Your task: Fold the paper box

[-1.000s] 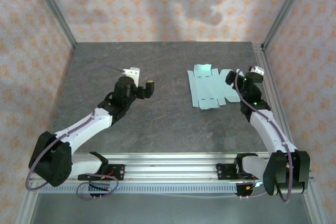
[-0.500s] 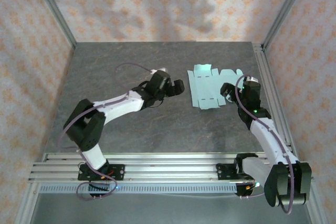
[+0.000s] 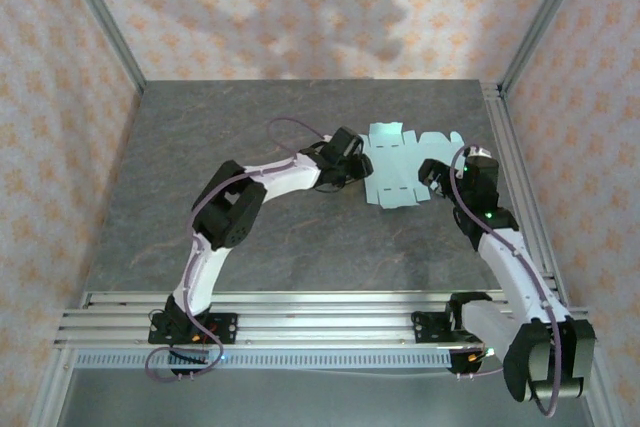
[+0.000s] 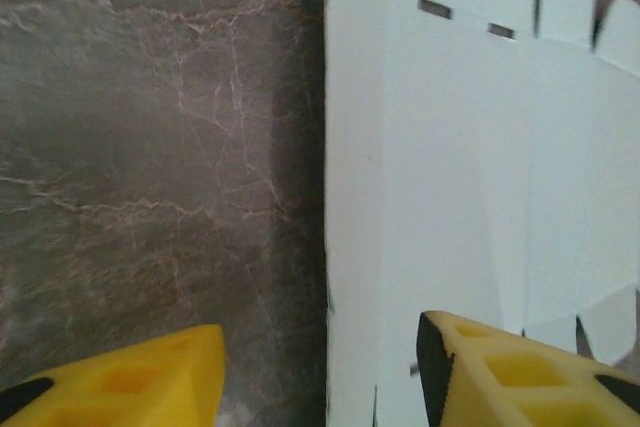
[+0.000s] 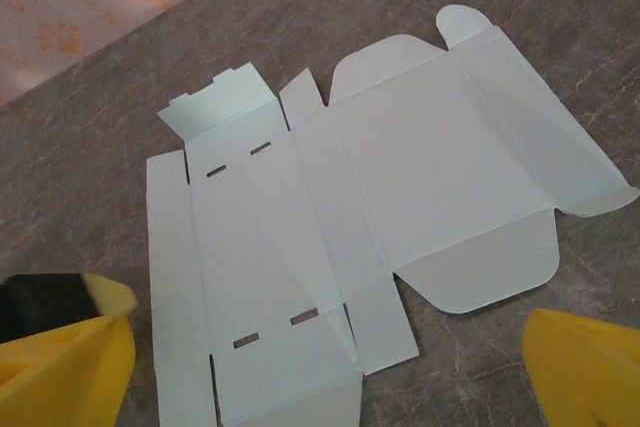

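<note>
The paper box (image 3: pixel 402 166) is laid out on the table (image 3: pixel 280 247) as a flat, unfolded sheet. Its left edge is straddled by the left gripper (image 4: pixel 320 347), jaws partly apart, nothing clamped. The right gripper (image 3: pixel 433 173) is held wide open and empty at the sheet's right side.

Place: robot test cell, lab-style enclosure.
Walls: panels of orange-flower wallpaper (image 3: pixel 300 7) at 9, 12 and 3 o'clock.
Frame: aluminium profile posts (image 3: pixel 102 17) rising at 10 and 2 o'clock.
Work surface: dark stone-look table (image 3: pixel 300 237).
Mount: slotted aluminium rail (image 3: pixel 320 312) at 6 o'clock, carrying two cabled robot arms (image 3: pixel 510 247).
</note>
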Robot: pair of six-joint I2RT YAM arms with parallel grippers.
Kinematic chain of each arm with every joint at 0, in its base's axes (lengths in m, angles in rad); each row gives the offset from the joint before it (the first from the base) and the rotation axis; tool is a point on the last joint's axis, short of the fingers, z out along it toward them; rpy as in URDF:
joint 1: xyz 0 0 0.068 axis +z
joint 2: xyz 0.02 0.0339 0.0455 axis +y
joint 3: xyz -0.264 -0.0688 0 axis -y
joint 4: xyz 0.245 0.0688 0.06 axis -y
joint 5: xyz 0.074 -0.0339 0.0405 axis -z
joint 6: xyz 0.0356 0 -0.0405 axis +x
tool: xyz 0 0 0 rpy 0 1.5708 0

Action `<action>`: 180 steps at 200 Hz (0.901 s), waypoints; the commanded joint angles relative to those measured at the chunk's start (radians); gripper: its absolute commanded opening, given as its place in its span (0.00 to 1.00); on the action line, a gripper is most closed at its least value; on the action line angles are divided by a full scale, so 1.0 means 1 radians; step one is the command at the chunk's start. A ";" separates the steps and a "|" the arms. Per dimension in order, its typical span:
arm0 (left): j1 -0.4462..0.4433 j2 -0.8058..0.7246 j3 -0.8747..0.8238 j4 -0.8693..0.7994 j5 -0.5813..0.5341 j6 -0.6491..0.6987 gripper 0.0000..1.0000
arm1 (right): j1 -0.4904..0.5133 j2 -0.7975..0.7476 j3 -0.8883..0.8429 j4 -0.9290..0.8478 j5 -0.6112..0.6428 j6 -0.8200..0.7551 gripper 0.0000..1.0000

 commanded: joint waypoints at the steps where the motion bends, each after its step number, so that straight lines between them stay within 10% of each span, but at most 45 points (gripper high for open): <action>1: -0.008 0.029 0.079 -0.053 0.028 -0.032 0.47 | 0.005 -0.023 -0.013 -0.022 0.001 0.001 0.99; 77: -0.008 0.088 0.136 -0.050 0.040 -0.057 0.00 | 0.005 -0.022 -0.019 -0.027 0.026 -0.004 0.99; 180: 0.069 -0.133 -0.087 -0.118 0.005 0.184 0.00 | 0.037 0.044 0.013 0.006 0.041 -0.017 0.99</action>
